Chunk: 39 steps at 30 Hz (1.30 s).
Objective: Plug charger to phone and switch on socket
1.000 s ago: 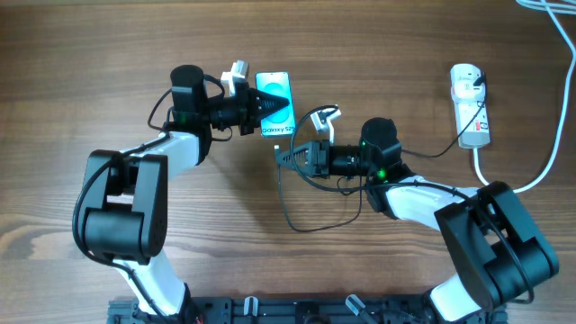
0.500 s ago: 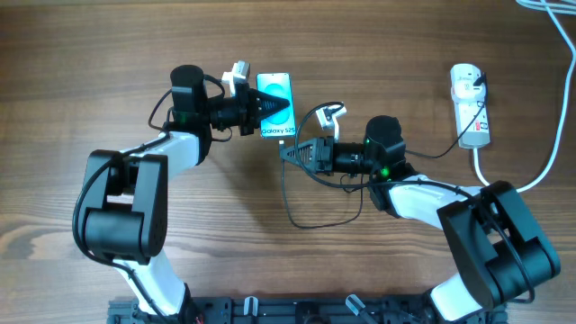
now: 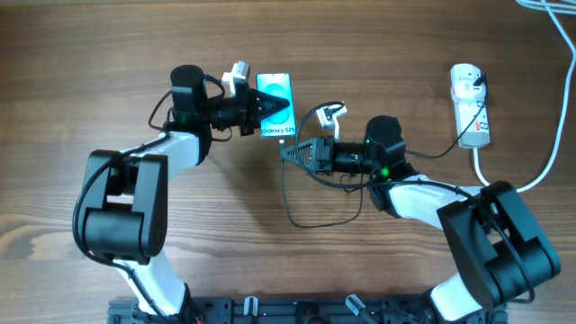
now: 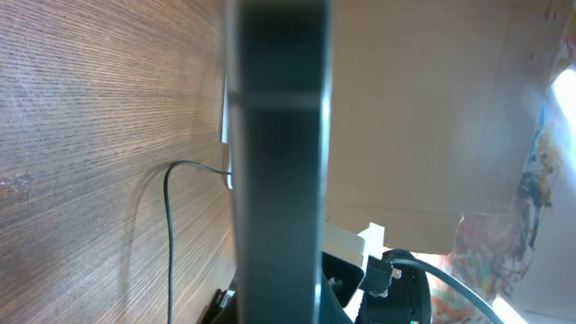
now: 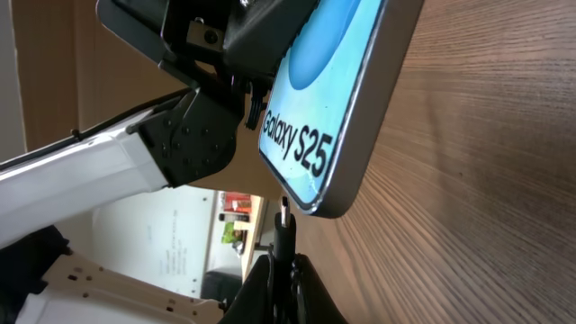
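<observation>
**Q:** Why is the phone [image 3: 275, 90] held and not left free on the tabletop [image 3: 108, 54]?

**A:** The left fingers [image 3: 265, 106] are clamped on the phone from its left side, screen up. The "Galaxy" end points toward the right arm. This probably braces the phone so it cannot slide when the connector is pushed in. Its lower end is raised off the tabletop.

**Q:** What is the right arm holding?

**A:** The right fingers [image 3: 299, 151] are closed on the charger [image 3: 315, 221] directly behind its connector tip [image 5: 284, 214]. A grip this short likely keeps the tip stiff and easy to aim. In the right wrist view the tip stands just below the phone's bottom edge, pointing at it. It is not yet seated. The slack cable lies in a loop on the tabletop between the two arms.

**Q:** Are there containers, and what is in them?

**A:** No bin, tray or box is in view. The only receptacle is the socket [image 3: 470, 106], lying well apart to the right with its thick white cord [image 3: 540, 175]. A black plug [image 3: 482, 84] appears to sit in its upper end. Whether the socket is switched on is too small to tell.

**Q:** Which step is in hand?

**A:** Judged from the alignment, it is insertion of the tip into the phone. Switching on the socket comes after.
</observation>
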Motion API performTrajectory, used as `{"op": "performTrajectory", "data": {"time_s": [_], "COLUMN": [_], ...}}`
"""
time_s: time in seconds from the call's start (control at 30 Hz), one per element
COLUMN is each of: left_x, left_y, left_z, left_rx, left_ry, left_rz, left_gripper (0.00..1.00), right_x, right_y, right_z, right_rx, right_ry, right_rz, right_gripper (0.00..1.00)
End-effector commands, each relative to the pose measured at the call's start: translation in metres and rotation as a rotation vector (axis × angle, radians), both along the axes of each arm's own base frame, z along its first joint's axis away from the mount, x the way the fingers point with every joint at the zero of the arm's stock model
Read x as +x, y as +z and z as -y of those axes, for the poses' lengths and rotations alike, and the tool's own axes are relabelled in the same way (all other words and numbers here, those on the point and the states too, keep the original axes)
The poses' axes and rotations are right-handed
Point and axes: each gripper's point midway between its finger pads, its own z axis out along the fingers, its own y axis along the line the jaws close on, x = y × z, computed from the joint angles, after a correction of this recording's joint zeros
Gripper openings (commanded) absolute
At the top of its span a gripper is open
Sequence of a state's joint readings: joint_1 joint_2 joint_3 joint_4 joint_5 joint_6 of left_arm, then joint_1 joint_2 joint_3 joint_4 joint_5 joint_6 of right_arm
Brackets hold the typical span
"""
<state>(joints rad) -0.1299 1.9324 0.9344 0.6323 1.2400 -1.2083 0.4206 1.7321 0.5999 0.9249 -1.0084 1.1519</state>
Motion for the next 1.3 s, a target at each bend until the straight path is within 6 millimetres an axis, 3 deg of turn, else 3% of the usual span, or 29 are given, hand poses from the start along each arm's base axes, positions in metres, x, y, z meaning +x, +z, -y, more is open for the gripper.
{"op": "performTrajectory", "data": {"time_s": [0.0,1.27], "left_x": [-0.0023,-0.003], "left_y": [0.0076,0.0064], "left_z": [0.0035,0.0104], "left_rx": [-0.012,-0.005], "left_ry": [-0.028,-0.026], "left_rz": [0.018,0.019], "left_gripper": [0.04,0.04], "right_x": [0.0007,0.0013], "right_y": [0.0057,0.0069], "right_z": [0.002,0.002], "right_rx": [0.007,0.015], "right_ry": [-0.015,-0.021], "right_rz": [0.004,-0.03], "right_gripper": [0.04,0.04]}}
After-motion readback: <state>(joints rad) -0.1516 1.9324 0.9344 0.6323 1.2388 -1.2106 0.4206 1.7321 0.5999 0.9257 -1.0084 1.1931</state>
